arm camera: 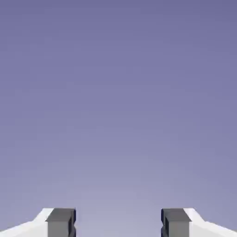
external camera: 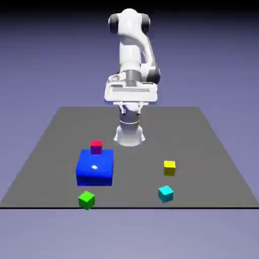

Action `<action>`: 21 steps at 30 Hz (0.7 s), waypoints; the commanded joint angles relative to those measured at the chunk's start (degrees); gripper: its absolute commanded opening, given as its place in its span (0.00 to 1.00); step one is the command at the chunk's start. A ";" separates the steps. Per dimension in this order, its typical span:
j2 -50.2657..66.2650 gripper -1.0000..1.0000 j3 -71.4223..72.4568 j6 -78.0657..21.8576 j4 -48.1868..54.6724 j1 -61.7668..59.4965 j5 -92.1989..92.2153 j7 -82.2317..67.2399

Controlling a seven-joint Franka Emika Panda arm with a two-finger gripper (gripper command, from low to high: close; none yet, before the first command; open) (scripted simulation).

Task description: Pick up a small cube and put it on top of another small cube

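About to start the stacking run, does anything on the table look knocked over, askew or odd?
Nothing stands out. The cyan cube, yellow cube and green cube sit flat and apart; the red cube rests on the blue block. The jaws are open and empty.

The exterior view looks from above and across the table (external camera: 212,152), facing the arm (external camera: 130,55), far enough to show all. The hand view looks along the fingertips (arm camera: 61,222) at plain backdrop; they share nothing.
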 commanded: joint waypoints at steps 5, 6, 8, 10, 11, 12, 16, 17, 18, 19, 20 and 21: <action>10.39 0.50 5.38 3.82 2.46 -1.45 5.61 -6.84; 12.46 0.50 6.46 4.58 2.95 -1.74 6.73 -8.21; 16.61 0.50 8.61 6.11 3.93 -2.32 8.98 -10.95; 20.77 0.50 10.76 7.63 4.91 -2.90 11.22 -13.69; 22.84 0.50 11.84 8.40 5.40 -3.19 12.34 -15.06; 24.92 0.50 12.92 9.16 5.89 -3.48 13.46 -16.43; 33.23 0.50 17.22 12.21 7.86 -4.64 17.95 -21.90; 35.30 0.50 18.30 12.98 8.35 -4.93 19.07 -23.27; 37.38 0.50 19.38 13.74 8.84 -5.22 20.19 -24.64; 39.46 0.50 20.45 14.50 9.33 -5.51 21.31 -26.01; 41.53 0.50 21.53 15.27 9.82 -5.80 22.44 -27.37; 43.61 0.50 22.60 16.03 10.31 -6.09 23.56 -28.74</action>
